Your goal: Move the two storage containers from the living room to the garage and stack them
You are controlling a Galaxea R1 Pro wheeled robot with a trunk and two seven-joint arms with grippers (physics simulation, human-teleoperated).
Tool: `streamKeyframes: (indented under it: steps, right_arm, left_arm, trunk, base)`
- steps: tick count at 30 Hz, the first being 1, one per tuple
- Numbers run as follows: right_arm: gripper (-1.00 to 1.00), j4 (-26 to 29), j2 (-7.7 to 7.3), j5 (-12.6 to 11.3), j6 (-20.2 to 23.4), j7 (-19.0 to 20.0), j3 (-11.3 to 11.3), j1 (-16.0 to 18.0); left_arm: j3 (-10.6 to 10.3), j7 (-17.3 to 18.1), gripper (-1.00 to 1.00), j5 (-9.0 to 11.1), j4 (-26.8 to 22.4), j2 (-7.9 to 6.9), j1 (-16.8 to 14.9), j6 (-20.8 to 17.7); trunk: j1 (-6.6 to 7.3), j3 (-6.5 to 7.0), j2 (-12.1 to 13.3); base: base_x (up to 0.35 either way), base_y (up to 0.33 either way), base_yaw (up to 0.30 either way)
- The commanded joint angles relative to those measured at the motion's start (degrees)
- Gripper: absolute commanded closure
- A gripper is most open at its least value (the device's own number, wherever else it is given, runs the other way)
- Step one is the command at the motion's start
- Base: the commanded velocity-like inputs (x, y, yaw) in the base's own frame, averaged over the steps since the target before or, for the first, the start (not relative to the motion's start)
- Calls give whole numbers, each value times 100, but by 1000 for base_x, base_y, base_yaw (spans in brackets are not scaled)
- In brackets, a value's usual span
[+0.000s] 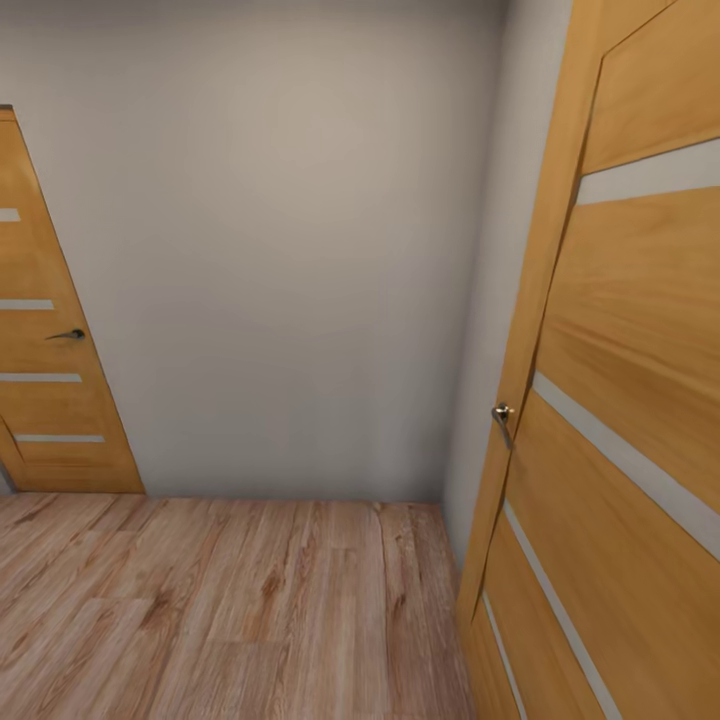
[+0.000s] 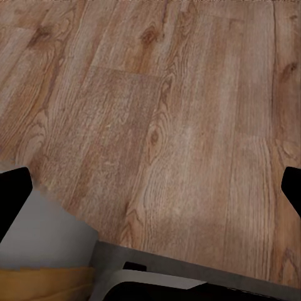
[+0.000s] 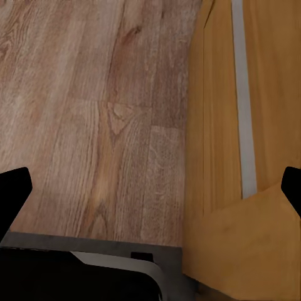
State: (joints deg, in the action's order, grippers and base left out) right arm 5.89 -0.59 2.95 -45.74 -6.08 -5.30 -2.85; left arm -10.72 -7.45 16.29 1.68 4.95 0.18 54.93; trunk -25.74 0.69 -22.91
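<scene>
Beside the robot's right, an open wooden door (image 1: 620,400) is seen above plank flooring (image 1: 230,600); both grippers are spread and empty, no container is sighted, so the doorframe should be cleared widely.

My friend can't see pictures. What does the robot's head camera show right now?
A plain grey wall stands ahead, above a light wood plank floor. A wooden door with pale stripes is very close on the right, and another like it stands farther off on the left.
</scene>
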Motion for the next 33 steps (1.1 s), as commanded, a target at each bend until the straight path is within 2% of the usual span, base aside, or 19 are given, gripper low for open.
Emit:
streamKeyframes:
  steps: [1,5,25,33]
  right_arm:
    - [-100,11,-2,31,4,-60,-42,-5]
    - [-100,9,-2,31,4,-60,-42,-5]
    - [-100,9,-2,31,5,-55,-50,-5]
    - [-100,10,-2,31,4,-59,-50,-5]
  left_arm:
    - [-48,-41,-100,14,8,2,0,18]
    - [-52,-41,-100,14,8,7,0,18]
    - [-53,-46,-100,14,8,23,0,26]
    - [-53,-38,-100,14,8,10,0,19]
  trunk:
    - [-4,2,-1]
    - [-4,2,-1]
    - [-4,2,-1]
    - [-4,2,-1]
  base:
    - [275,-63,0]
    - [172,-35,0]
    - [6,-1,0]
    - [175,0,0]
